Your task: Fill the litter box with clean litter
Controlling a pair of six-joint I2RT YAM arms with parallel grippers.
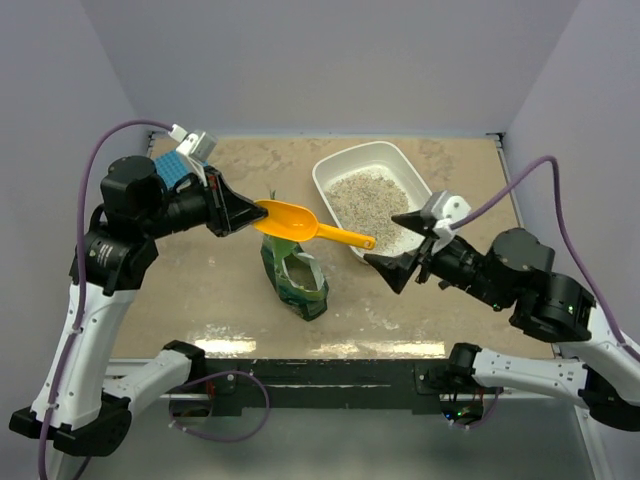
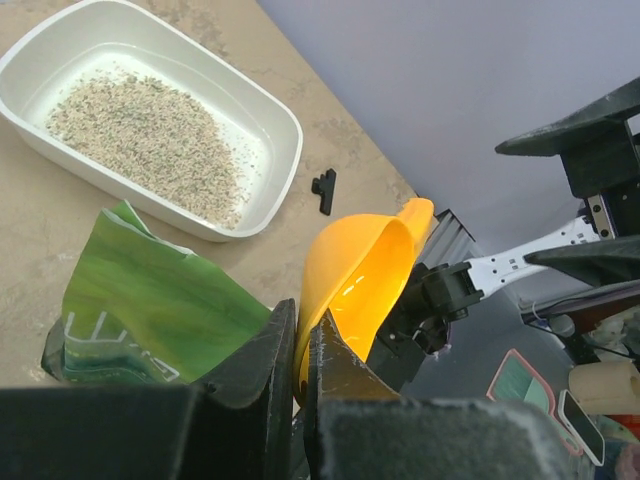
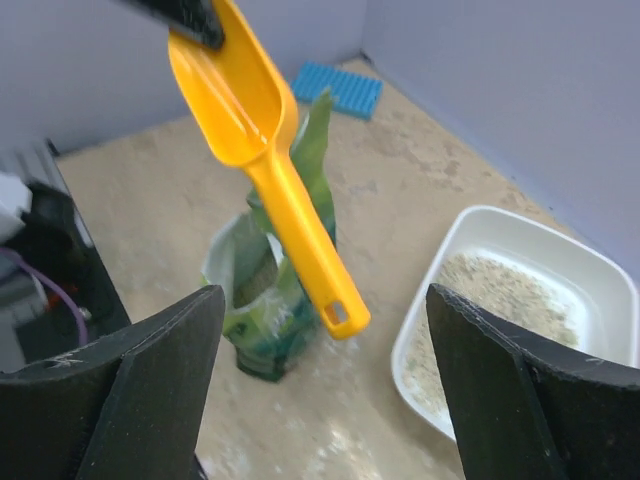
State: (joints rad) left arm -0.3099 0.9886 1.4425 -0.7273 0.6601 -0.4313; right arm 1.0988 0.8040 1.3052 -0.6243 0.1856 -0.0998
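Note:
The white litter box (image 1: 330,172) sits at the back right with clean litter (image 1: 365,197) spread over its floor. An empty orange scoop (image 1: 300,224) hangs in the air above a green bag (image 1: 296,282). My left gripper (image 1: 240,212) is shut on the rim of the scoop's bowl (image 2: 365,265). The scoop's handle points at my right gripper (image 1: 385,240), which is open. In the right wrist view the handle end (image 3: 340,310) lies between the wide-spread fingers (image 3: 150,380) without touching them. The litter box (image 3: 470,225) and its litter (image 3: 500,300) show at that view's right.
The green bag (image 3: 265,300) stands open on the table under the scoop. A blue gridded mat (image 1: 170,165) lies at the back left, behind the left arm. A small black piece (image 2: 324,190) lies beside the litter box. Patches of light shine on the table near the front edge.

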